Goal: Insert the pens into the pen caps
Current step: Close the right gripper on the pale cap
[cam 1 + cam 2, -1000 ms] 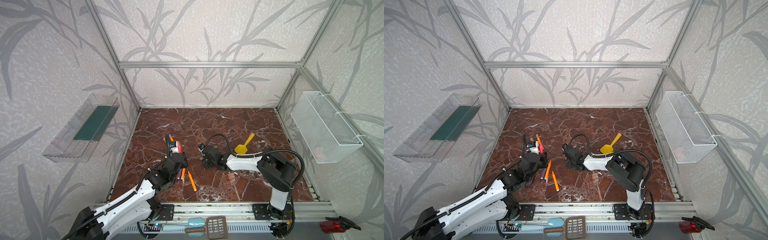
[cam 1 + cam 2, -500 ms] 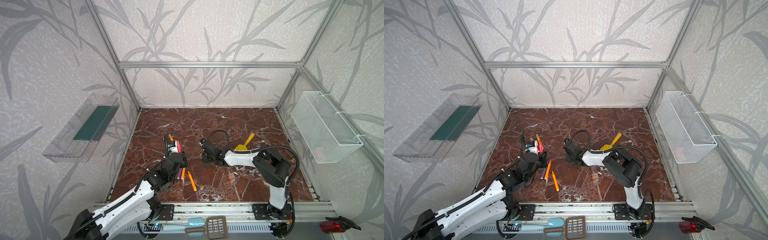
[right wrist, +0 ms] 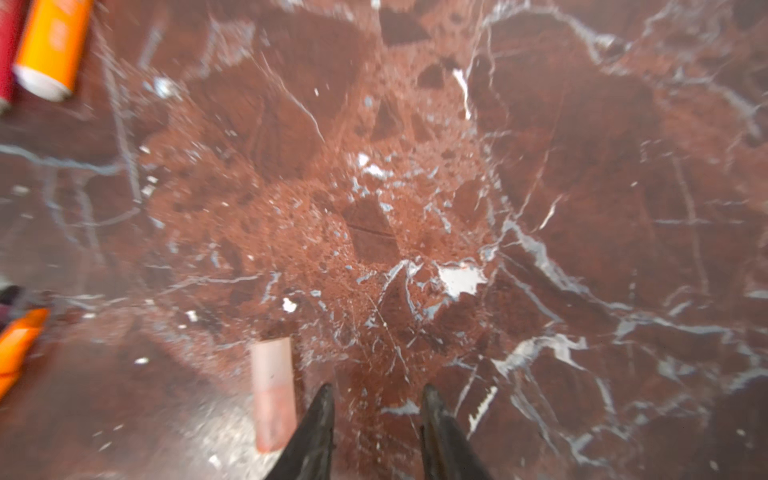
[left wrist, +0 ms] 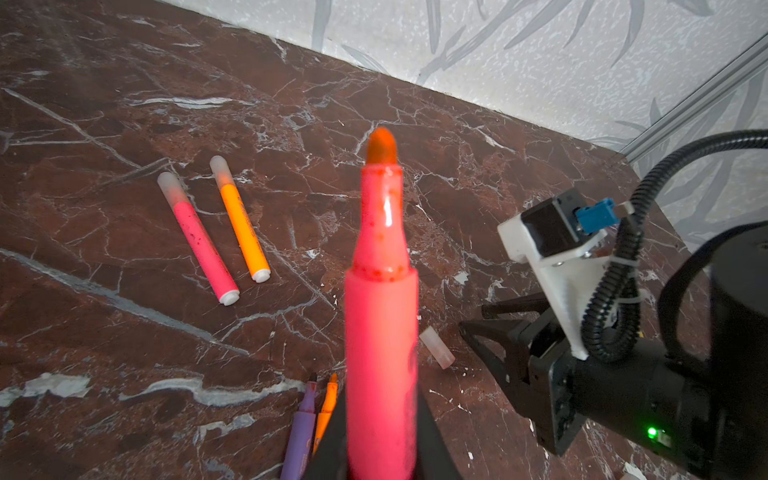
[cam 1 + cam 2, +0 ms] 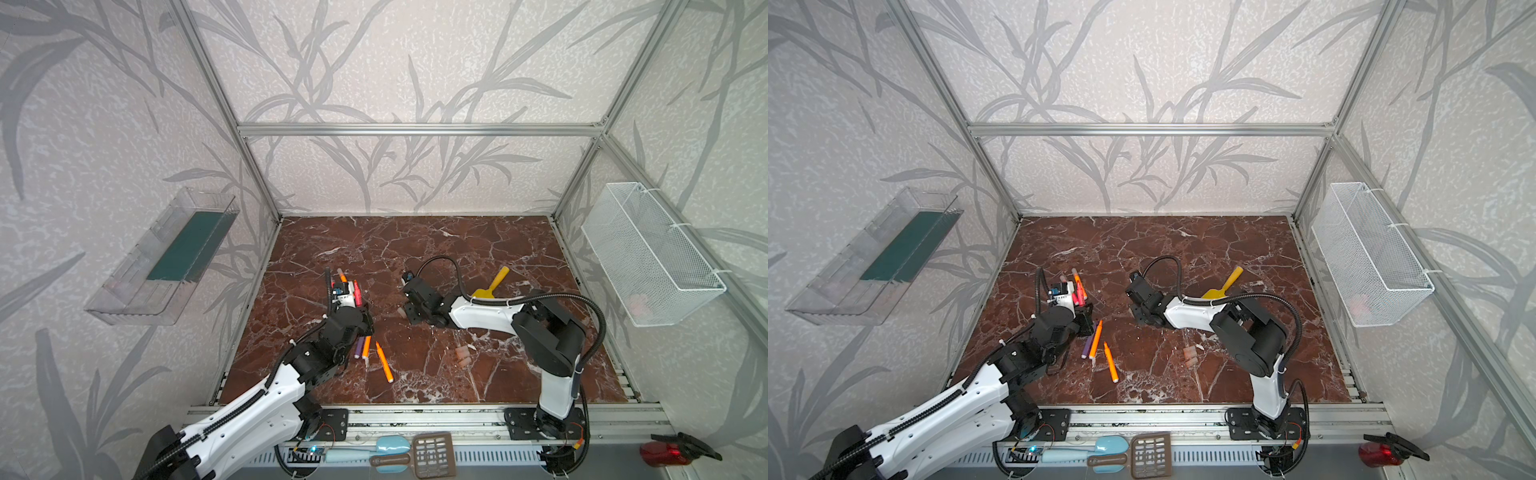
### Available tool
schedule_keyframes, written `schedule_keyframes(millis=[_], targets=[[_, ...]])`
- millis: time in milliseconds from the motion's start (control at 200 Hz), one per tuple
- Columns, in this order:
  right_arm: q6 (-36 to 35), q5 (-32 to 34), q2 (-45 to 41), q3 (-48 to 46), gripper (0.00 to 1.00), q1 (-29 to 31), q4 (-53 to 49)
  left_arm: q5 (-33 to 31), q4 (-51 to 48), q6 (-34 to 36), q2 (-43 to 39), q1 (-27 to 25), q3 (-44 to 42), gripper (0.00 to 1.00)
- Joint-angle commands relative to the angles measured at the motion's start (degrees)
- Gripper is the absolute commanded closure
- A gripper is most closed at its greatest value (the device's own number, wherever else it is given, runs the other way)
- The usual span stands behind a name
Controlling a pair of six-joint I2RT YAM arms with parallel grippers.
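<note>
One red-pink pen point(image 4: 382, 324) is pinched in the left gripper point(image 4: 380, 440), whose jaws are pressed tight on its barrel; the bare orange-red tip points away from the wrist. We read the marble table point(image 5: 415, 249) from above as a clock face, twelve o'clock at the back wall. The left gripper sits near nine o'clock of the table's middle. At its eleven o'clock we see a red-pink capped pen point(image 4: 199, 245) and an orange capped pen point(image 4: 243, 232) lying side by side, each with a pale cap on. At its six o'clock lie three loose pens: a purple pen point(image 5: 358, 347) just beside an orange pen point(image 5: 365, 347), both bare-tipped, and a second orange pen point(image 5: 384, 362) slightly apart at their four o'clock.

The right gripper point(image 3: 378, 395) hangs low near the middle of the table, its jaws spread a little with nothing between them. One loose pen cap point(image 3: 272, 395) lies flat on the marble just beside it, on its nine o'clock side; we cannot tell whether a finger touches it. A small cluster of pen caps point(image 5: 461, 353) lies at about four o'clock of the right gripper, well apart from it. A yellow spatula point(image 5: 492, 286) lies between its two and three o'clock.
</note>
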Motion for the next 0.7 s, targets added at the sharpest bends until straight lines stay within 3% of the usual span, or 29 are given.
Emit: schedule_keyframes(millis=[0, 255, 695], targets=[[-0.1, -1.6, -3.8, -0.4, 0.62, 1.1, -0.6, 0.9, 0.5, 0.1, -1.3, 0.2, -1.1, 1.0], [-0.2, -5.6, 1.2, 3.4, 0.59, 2.8, -2.6, 1.8, 1.2, 0.5, -4.1, 0.2, -2.6, 1.0], [-0.2, -2.3, 7.3, 7.9, 0.6, 3.7, -8.1, 2.0, 0.7, 0.5, -5.3, 0.2, -2.8, 1.0]])
